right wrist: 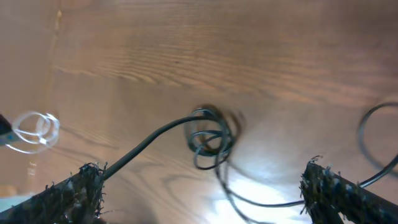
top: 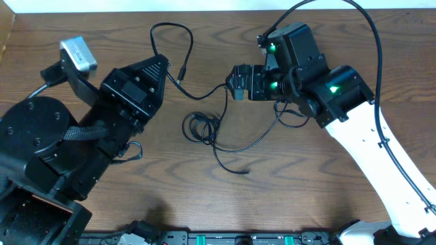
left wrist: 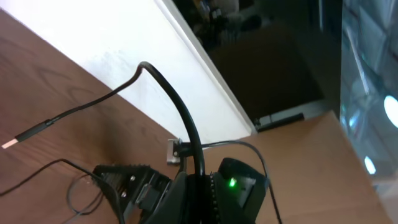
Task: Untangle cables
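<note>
**Right jaws wide over the knot, left end pinned**

The right gripper (right wrist: 202,168) stands with its jaws fully apart above the small coil (right wrist: 208,134), which lies on the table (top: 306,190) between the two fingers; the black cable (right wrist: 149,142) runs from that coil up to one finger and touches it. The left gripper (top: 163,68) has its jaws together, seemingly pinched on the same cable near its plug (top: 182,71).

To do this step well, the right arm should probably come down on a single strand at the coil's edge, not on the whole bundle; the left should keep its end anchored, so that a slow sideways pull draws the loops out rather than tightening them.

The cable's long axis runs left to right between the grippers; one loop bulges toward the far edge; the free tail (top: 246,173) points toward the near edge.
</note>
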`<control>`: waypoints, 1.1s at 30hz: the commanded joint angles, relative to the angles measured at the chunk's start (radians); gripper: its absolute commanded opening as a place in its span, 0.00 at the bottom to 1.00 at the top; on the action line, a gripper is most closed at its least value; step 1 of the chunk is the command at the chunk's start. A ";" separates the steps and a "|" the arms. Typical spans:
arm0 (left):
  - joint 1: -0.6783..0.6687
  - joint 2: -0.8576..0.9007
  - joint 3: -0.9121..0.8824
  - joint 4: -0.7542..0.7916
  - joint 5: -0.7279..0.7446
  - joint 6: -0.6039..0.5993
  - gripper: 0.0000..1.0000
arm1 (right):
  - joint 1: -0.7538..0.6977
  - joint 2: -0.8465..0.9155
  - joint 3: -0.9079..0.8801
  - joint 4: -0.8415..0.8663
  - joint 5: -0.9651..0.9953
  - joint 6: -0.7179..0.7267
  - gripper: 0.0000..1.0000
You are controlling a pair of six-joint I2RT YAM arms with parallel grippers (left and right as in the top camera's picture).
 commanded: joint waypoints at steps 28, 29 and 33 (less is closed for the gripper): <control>0.005 -0.004 0.019 0.115 0.240 0.236 0.08 | -0.017 0.041 0.001 -0.006 -0.221 0.357 0.62; 0.005 -0.004 0.018 0.116 0.240 0.236 0.08 | -0.017 0.041 0.001 -0.006 -0.233 0.357 0.62; 0.005 -0.004 0.018 0.116 0.240 0.236 0.08 | -0.015 0.041 0.001 0.000 -0.285 0.370 0.62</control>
